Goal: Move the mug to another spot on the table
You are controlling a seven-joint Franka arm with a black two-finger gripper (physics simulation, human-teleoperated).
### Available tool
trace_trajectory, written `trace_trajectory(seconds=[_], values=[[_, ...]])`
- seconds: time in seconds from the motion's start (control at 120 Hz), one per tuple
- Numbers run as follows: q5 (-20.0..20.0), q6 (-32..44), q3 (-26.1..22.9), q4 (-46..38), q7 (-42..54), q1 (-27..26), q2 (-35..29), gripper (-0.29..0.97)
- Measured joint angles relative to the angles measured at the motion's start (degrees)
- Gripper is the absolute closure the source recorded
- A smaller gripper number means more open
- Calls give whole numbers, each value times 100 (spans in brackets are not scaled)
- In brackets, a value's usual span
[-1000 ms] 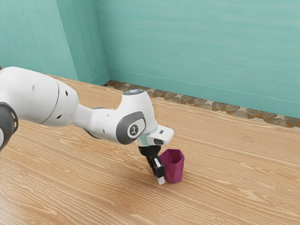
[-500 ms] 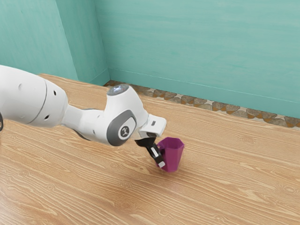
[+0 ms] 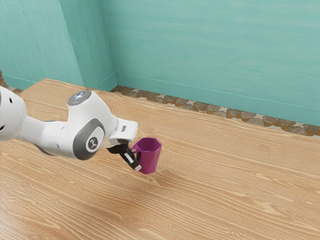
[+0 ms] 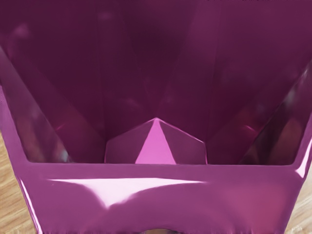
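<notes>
A faceted purple mug (image 3: pixel 149 154) sits tilted just above or on the wooden table (image 3: pixel 240 190), near the middle of the exterior view. My gripper (image 3: pixel 133 159) grips the mug's handle from the exterior view's left; one black finger with a white tip (image 3: pixel 130 159) lies on the outside of it. The gripper is shut on the mug. In the wrist view the mug's glossy inside (image 4: pixel 156 97) and its rim (image 4: pixel 156 190) sit directly under my hand.
The white arm (image 3: pixel 60 135) stretches in low over the table from the exterior view's left. A teal wall (image 3: pixel 210 45) with a strip of stone floor (image 3: pixel 225 111) runs behind the table's far edge.
My arm has carried the mug toward the exterior view's left and slightly farther back, off its earlier spot. The gripper has stayed shut on it throughout.
</notes>
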Motion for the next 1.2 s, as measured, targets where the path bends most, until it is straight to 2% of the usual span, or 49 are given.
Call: trace_trajectory(seconds=[0.225,0.5,0.65,0.783,0.958,1.2], values=[[-11,126,315,-347,15,92,-123,57],[-17,226,355,-396,49,547,29,62],[-6,238,356,-403,69,686,37,33],[3,241,348,-480,85,669,-13,18],[7,241,347,-521,100,565,-82,8],[8,243,347,-515,115,394,-239,3]])
